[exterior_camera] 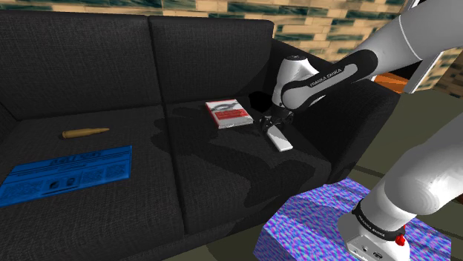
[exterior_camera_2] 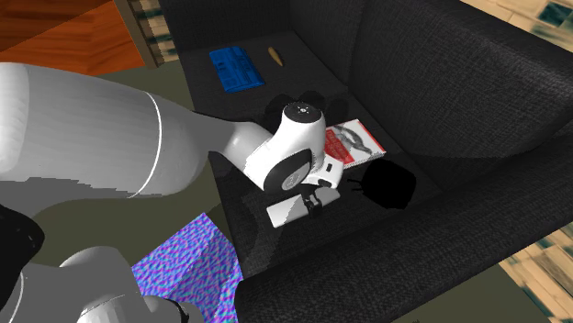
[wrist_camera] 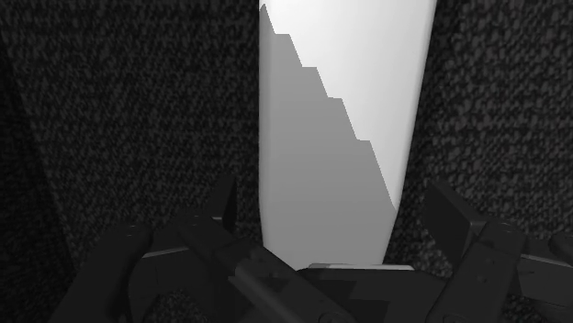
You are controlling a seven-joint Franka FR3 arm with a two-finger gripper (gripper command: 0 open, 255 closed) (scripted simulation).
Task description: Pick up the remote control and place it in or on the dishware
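The dish (exterior_camera: 260,100) is a dark round item on the right-hand sofa cushion, at 11 o'clock from the remote control (exterior_camera: 281,140) in the shoulder view. Its inside reads as plain black, so its contents cannot be told. In the second exterior view the dish (exterior_camera_2: 390,186) lies at 2 o'clock from the remote control (exterior_camera_2: 286,211), and the two are apart.

The remote control is a pale, flat bar lying on the same cushion, near its front edge. In the shoulder view its long axis runs from 11 o'clock to 5 o'clock. In the wrist view the remote control (wrist_camera: 340,110) extends straight away from the gripper (wrist_camera: 335,188).

The gripper (exterior_camera: 269,126) is low over the near end of the remote control. Its fingers (wrist_camera: 450,216) stand wide, one on each side of the bar's narrow width, with sofa fabric visible between the bar and the finger.

A red-and-white book (exterior_camera: 228,113) lies at 10 o'clock from the remote control. On the left-hand cushion, towards 9 o'clock, lie a brown stick (exterior_camera: 85,133) and a blue sheet (exterior_camera: 67,174).

The surface is a black fabric sofa (exterior_camera: 89,67). A tan-and-teal brick wall (exterior_camera: 319,22) stands behind it. The stand (exterior_camera: 312,222) carries a blue-and-purple pattern.
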